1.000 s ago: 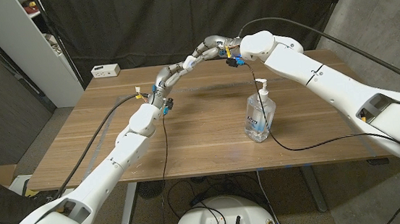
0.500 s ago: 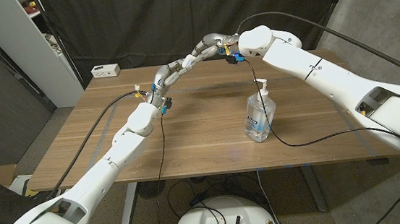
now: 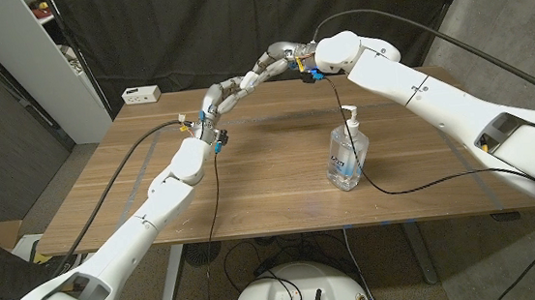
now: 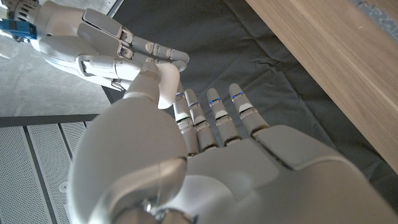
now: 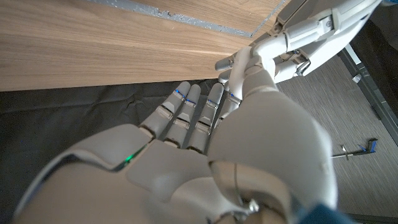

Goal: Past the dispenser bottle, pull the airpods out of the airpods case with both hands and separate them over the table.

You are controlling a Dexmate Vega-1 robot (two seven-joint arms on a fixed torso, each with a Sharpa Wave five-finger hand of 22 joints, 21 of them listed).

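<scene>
Both hands meet fingertip to fingertip in the air above the table's far edge, beyond the dispenser bottle (image 3: 347, 153). My left hand (image 3: 228, 93) reaches up from the left and my right hand (image 3: 279, 58) comes in from the right. In the left wrist view, a small white piece, the airpods case (image 4: 166, 87), sits pinched between my left hand's (image 4: 186, 168) thumb and the fingertips of my right hand (image 4: 99, 46). I cannot tell the airpods from the case. In the right wrist view, my right hand (image 5: 205, 155) touches my left hand (image 5: 305, 34) at the fingertips, and the piece shows between them.
The clear dispenser bottle with a white pump stands on the wooden table (image 3: 251, 181), right of centre and under my right forearm. A small white box (image 3: 141, 94) lies at the back left corner. A black curtain hangs behind, and a white shelf (image 3: 41, 53) stands at the left.
The joined hands have drifted slightly up and away over the table's far edge. Their fingertips have stayed together throughout.
</scene>
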